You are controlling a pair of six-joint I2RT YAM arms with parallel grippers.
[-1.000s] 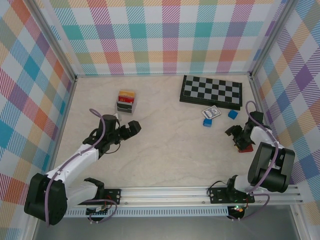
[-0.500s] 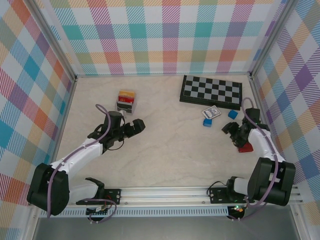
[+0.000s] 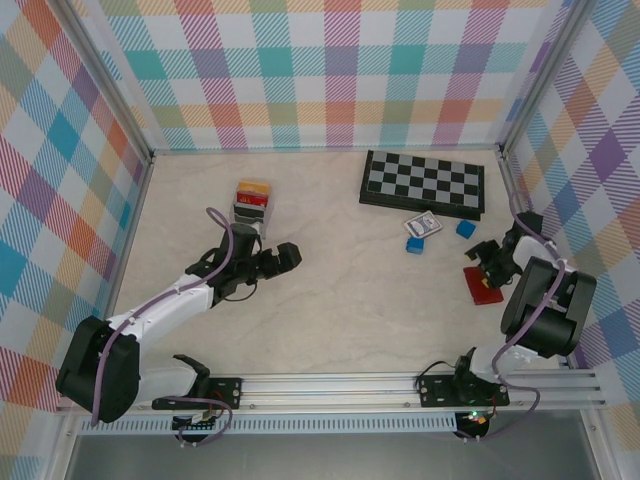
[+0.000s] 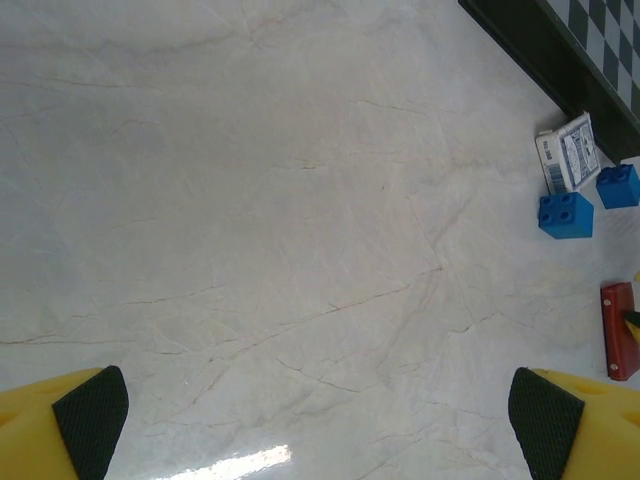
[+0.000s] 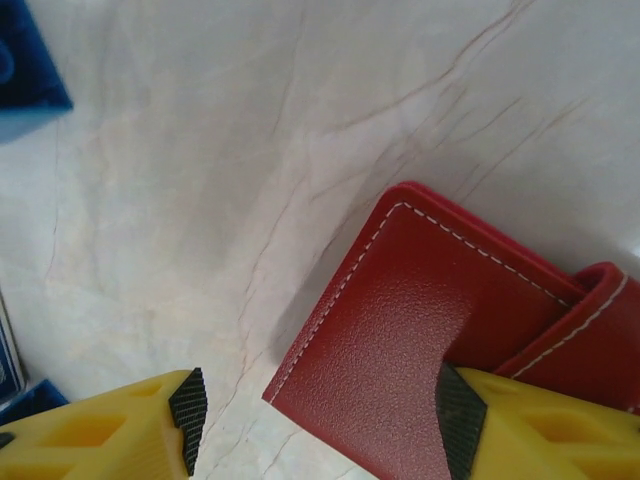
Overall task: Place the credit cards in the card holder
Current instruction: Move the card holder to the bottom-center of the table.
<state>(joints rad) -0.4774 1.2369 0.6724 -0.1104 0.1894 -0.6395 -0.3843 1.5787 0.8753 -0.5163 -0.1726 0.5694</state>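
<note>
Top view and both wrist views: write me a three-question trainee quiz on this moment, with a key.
1. True or false: the left gripper holds a card.
2. Which lies closest to the right gripper? A chessboard; B card holder; C cards.
3. Fill in: the top view shows ___ blue blocks.
Key: 1 false, its jaws are open and empty; 2 B; 3 two.
</note>
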